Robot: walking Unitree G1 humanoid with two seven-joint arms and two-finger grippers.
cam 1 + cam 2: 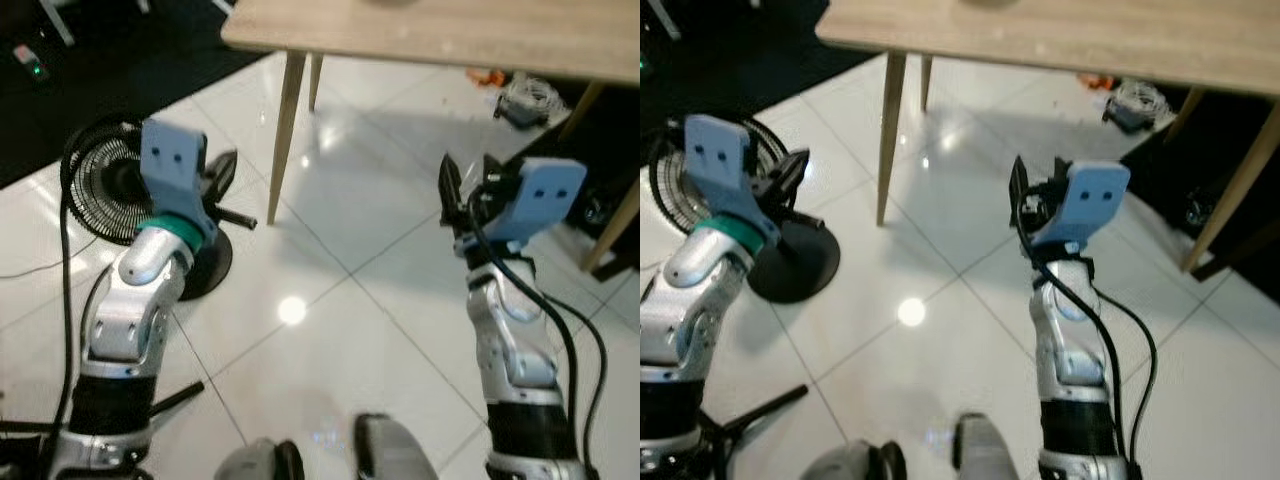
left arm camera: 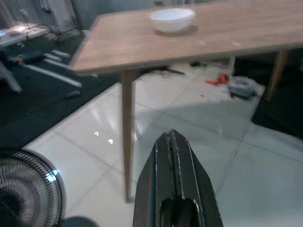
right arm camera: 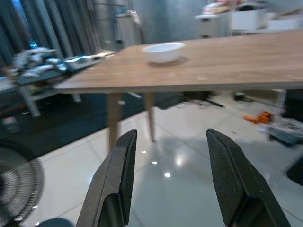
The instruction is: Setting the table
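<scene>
Now L tool (image 2: pixel 173 142) closed, empty; R tool (image 3: pixel 173 165) wide, empty.

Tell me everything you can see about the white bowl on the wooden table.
The white bowl is round and shallow-sided, plain, with a smooth look like ceramic or plastic, though the material cannot be confirmed. It stands upright on the light wooden table, set back from the near edge not far from the corner, casting a soft shadow. What it holds cannot be seen from this low angle. Nothing else touches it; the left gripper, shut, and the right gripper, open, are well short of it.
</scene>
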